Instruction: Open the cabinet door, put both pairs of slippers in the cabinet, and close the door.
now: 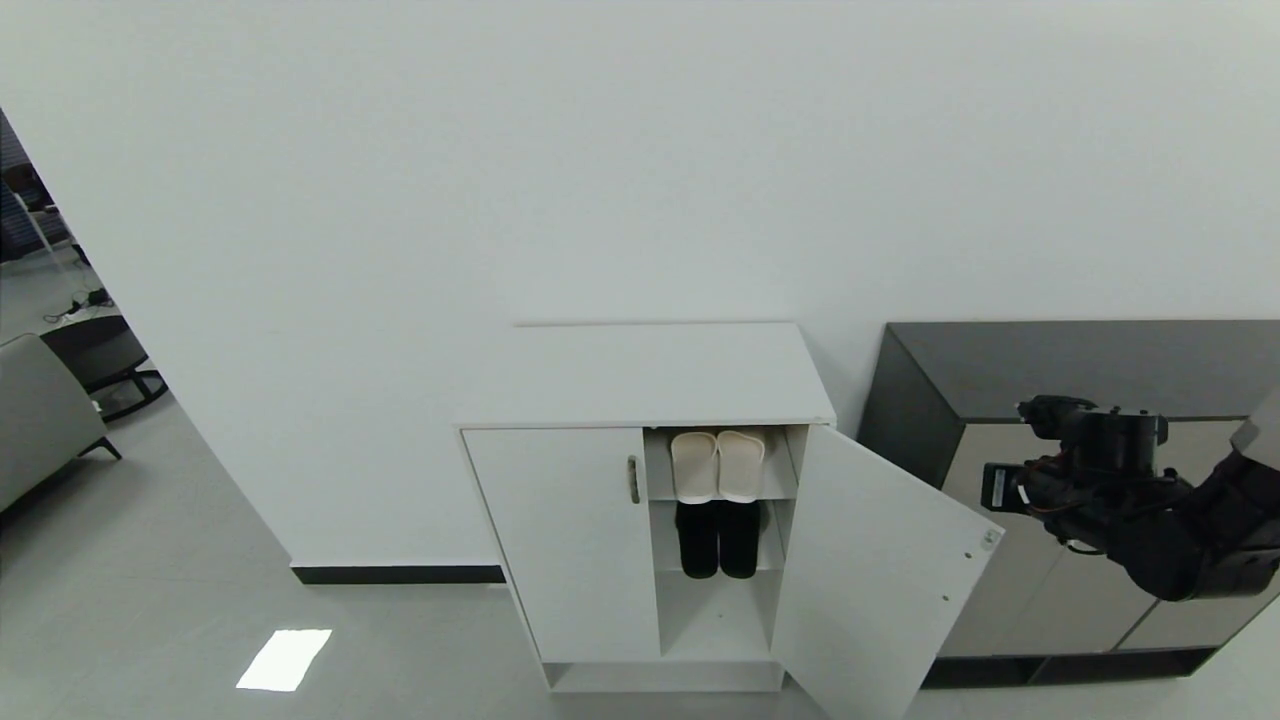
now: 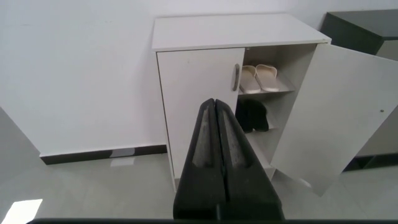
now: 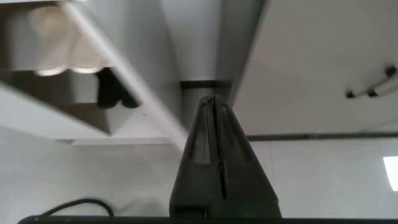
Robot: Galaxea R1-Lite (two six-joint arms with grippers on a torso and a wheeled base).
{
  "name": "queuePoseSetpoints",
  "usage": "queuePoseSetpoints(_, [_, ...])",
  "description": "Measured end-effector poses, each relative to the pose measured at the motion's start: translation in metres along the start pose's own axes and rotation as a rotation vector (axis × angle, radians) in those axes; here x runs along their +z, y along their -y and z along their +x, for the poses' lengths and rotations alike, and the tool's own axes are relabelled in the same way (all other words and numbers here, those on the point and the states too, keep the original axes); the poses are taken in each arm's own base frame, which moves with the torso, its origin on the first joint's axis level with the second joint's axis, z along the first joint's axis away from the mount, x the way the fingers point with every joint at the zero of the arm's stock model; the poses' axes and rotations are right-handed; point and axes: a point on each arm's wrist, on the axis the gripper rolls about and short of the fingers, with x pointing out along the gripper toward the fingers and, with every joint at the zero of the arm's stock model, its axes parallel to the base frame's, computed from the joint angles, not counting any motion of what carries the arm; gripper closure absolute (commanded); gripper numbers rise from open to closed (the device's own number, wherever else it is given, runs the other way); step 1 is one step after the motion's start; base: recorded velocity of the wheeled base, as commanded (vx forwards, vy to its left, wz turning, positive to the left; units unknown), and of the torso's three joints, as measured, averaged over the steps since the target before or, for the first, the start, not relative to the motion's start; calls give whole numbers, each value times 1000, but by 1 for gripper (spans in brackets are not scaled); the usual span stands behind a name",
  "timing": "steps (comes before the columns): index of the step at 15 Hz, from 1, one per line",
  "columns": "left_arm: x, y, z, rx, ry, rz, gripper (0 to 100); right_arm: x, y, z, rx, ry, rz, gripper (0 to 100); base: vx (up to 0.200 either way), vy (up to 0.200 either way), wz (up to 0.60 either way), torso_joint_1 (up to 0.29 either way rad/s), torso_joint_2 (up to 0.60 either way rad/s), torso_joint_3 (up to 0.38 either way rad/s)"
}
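The white cabinet [image 1: 660,375] stands against the wall. Its left door [image 1: 565,540] is shut and its right door [image 1: 880,580] is swung wide open. A cream pair of slippers [image 1: 717,465] lies on the upper shelf, and a black pair [image 1: 717,538] on the shelf below. My right arm hangs to the right of the open door's outer edge, with the right gripper [image 3: 213,102] shut and empty. The left gripper [image 2: 216,106] is also shut on nothing, held well back from the cabinet [image 2: 236,31] and facing its front.
A dark cabinet [image 1: 1080,370] with glossy fronts stands just right of the open door, behind my right arm. A black chair [image 1: 100,365] and a grey sofa [image 1: 40,420] are far left. Bare grey floor [image 1: 300,660] lies before the cabinet.
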Motion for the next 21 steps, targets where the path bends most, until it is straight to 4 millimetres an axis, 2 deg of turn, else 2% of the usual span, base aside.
queuePoseSetpoints(6, [0, 0, 0, 1, 0, 0, 100, -16, 10, 18, -23, -40, 9, 100, 0, 0, 0, 0, 0, 0])
queuePoseSetpoints(13, [0, 0, 0, 0, 0, 0, 100, -33, 0, 21, 0, -92, -30, 100, 0, 0, 0, 0, 0, 0])
queuePoseSetpoints(16, [0, 0, 0, 0, 0, 0, 100, -41, -13, 16, 33, -118, -60, 100, 0, 0, 0, 0, 0, 0])
queuePoseSetpoints(21, [0, 0, 0, 0, 0, -1, 100, -55, -66, -14, 178, -98, -124, 100, 0, 0, 0, 0, 0, 0])
